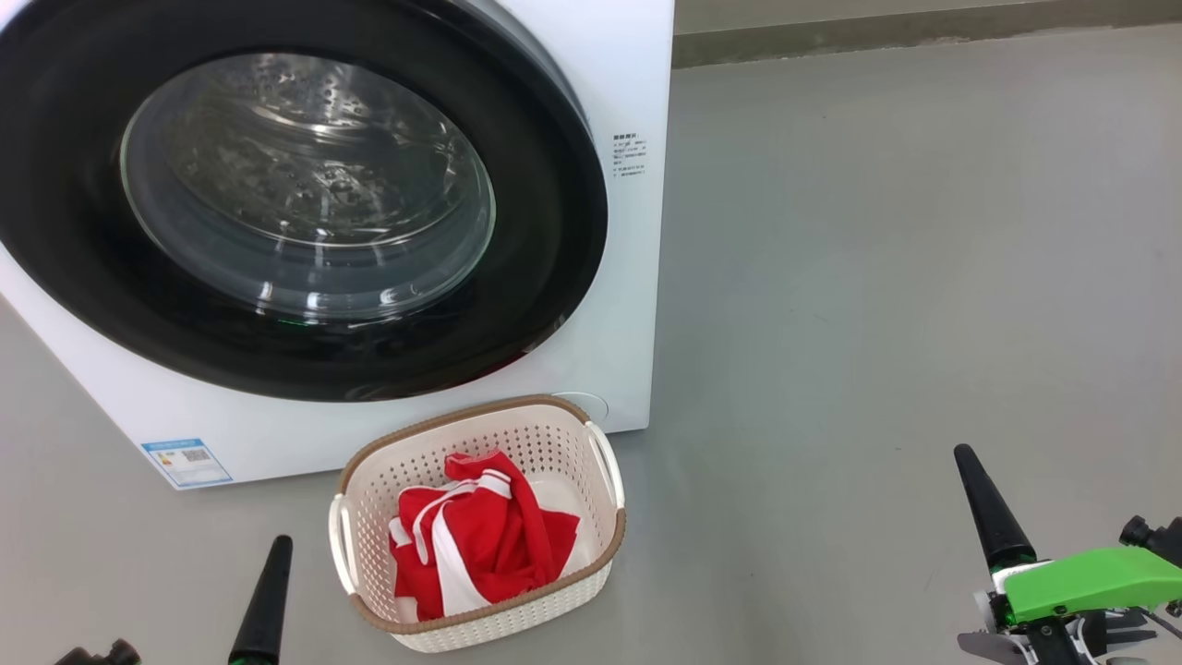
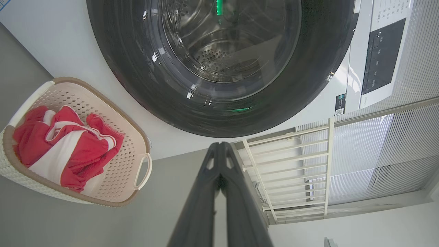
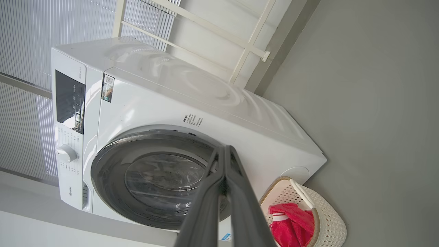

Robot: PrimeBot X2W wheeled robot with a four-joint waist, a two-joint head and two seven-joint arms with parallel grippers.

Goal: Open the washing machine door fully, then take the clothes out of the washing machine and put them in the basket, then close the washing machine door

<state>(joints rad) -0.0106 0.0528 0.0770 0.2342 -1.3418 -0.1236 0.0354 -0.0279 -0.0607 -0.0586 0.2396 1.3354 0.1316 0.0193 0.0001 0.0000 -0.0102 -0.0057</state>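
- Jaws of the left gripper point(image 1: 278, 547), lower left, and the right gripper point(image 1: 965, 454), lower right, are pressed together, empty, touching nothing.
- Basket point(image 1: 517, 630), lower centre, holds the clothes point(image 1: 480, 545).
- Washing machine door point(image 1: 554, 231) lies flush against the washing machine point(image 1: 633, 277), upper left.

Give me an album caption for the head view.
Red clothes in the basket, washing machine door shut, left gripper and right gripper closed.
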